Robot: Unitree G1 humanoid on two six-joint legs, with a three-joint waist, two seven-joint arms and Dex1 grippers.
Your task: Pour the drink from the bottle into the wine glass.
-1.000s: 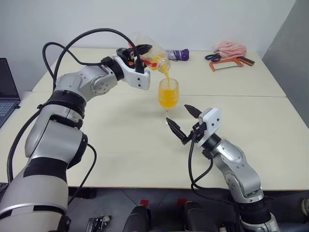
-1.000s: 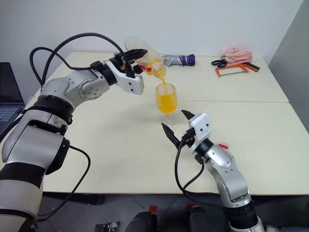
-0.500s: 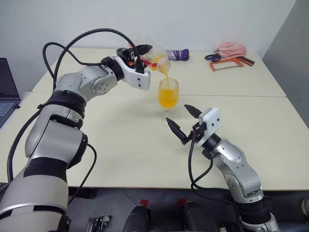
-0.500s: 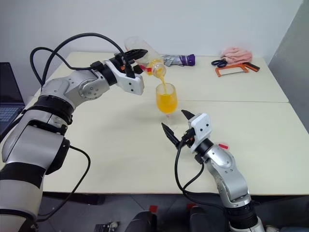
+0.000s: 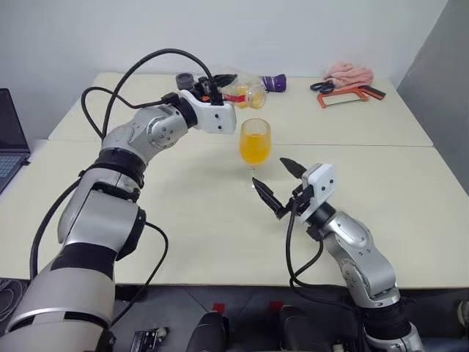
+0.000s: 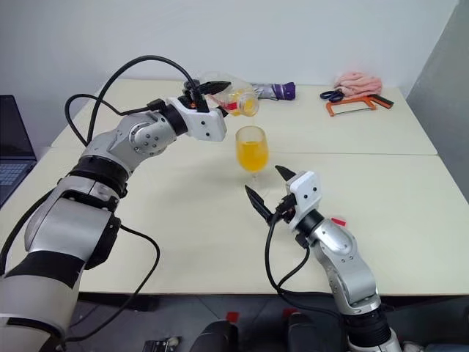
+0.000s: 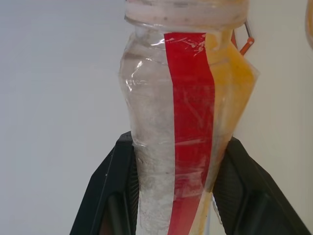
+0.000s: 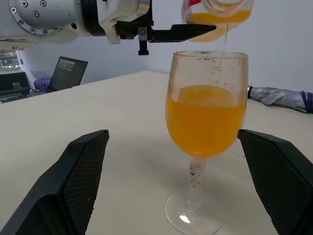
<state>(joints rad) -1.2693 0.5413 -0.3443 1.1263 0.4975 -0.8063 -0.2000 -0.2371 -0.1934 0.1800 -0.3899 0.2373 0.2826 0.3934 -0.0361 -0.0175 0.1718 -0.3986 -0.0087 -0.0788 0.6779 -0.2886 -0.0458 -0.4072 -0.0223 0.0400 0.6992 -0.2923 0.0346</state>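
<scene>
My left gripper [image 5: 218,78] is shut on the bottle [image 5: 245,92], a clear one with a red label strip [image 7: 188,122]. It holds the bottle nearly level just above the wine glass [image 5: 255,144], mouth toward the glass. A little orange drink [image 7: 234,93] remains inside, and a thin trickle falls from the mouth in the right wrist view. The wine glass [image 8: 206,112] stands upright on the table, its bowl about two thirds full of drink [image 8: 205,122]. My right gripper [image 5: 269,171] is open just in front of the glass, one finger [image 8: 73,181] on each side, touching nothing.
Along the back of the table lie a folded grey and purple umbrella [image 5: 272,83], scissors [image 5: 321,86], an orange-framed saw [image 5: 344,95] and a pink cloth [image 5: 350,72]. A laptop [image 5: 9,136] sits at the far left. A seam [image 5: 366,145] joins two tables behind the glass.
The left gripper has rolled the bottle back from a steep pour to nearly level, and the orange stream has thinned to a trickle. The right gripper has stayed put.
</scene>
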